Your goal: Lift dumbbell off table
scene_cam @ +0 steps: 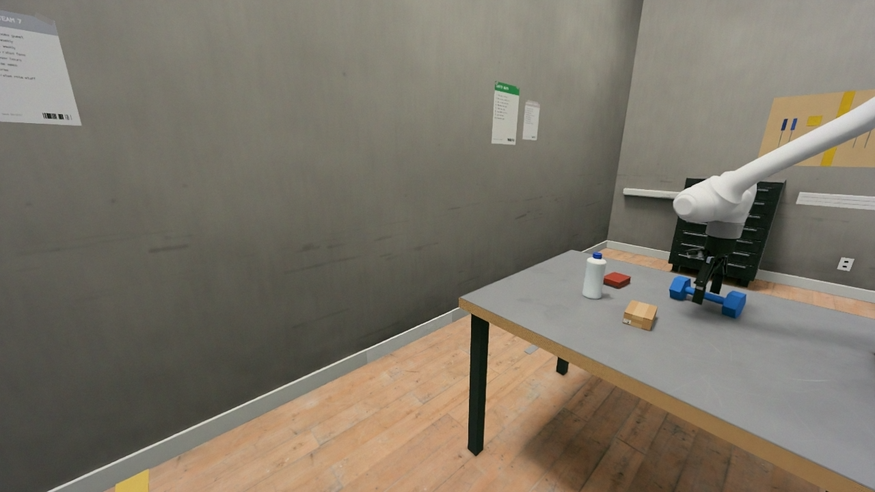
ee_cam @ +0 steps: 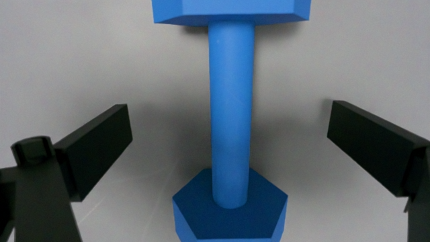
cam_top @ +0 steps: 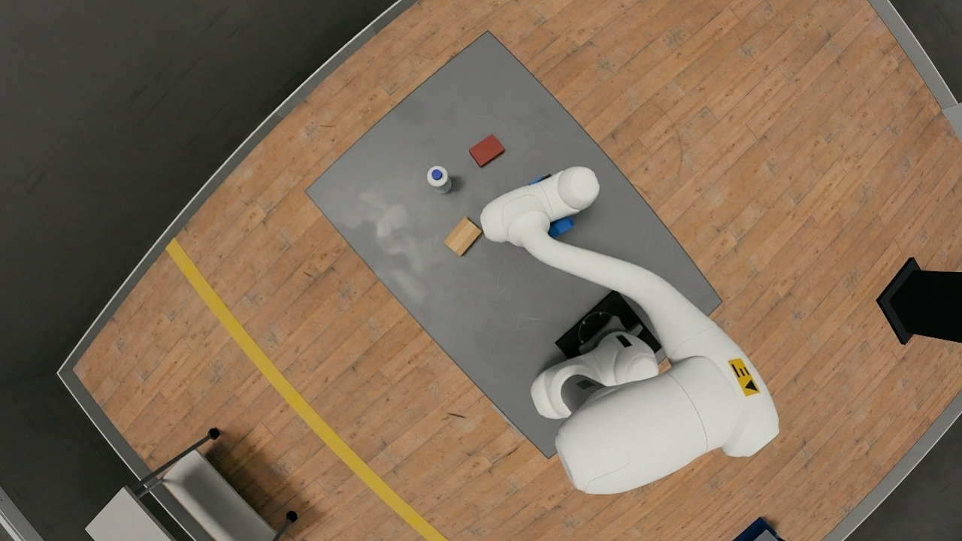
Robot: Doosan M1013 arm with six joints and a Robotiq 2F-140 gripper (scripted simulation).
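Wrist: dumbbell point(ee_cam: 231, 114) lengthwise between hand point(ee_cam: 230, 148) fingers

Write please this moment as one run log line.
phase: pre-grasp | end effector: open, empty, fingers either side of the handle | dumbbell: lying on table, not lifted | next: probably close on handle
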